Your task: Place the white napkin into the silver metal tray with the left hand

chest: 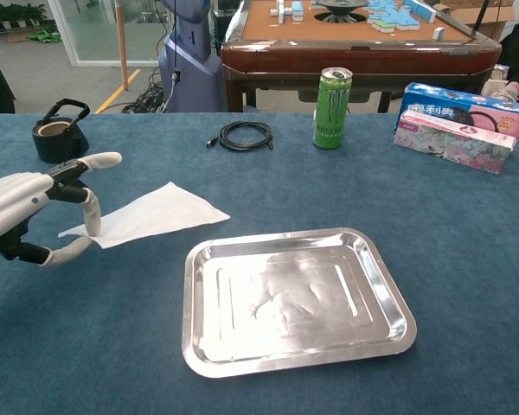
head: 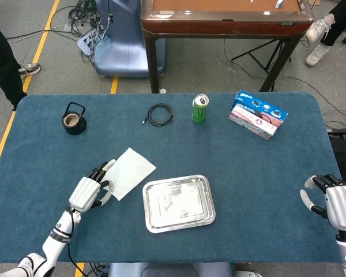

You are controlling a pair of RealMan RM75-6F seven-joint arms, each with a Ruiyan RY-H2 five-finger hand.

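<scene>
The thin white paper napkin (chest: 151,216) is pinched at its left corner by the left hand (chest: 35,216), that edge raised off the blue cloth-covered table (chest: 467,259) while its right corner lies just beside the shiny rectangular silver metal tray (chest: 294,298), outside it. Beyond sit a coiled black cable (chest: 246,135), a green drink can (chest: 331,96), a small black kettle (chest: 60,131) and 2 boxes side by side. The right hand (head: 328,199) hangs at the table's edge, fingers apart, holding nothing.

Silver-grey left hand (chest: 35,212) (black joints, pale fingertips (chest: 92,226)).
</scene>
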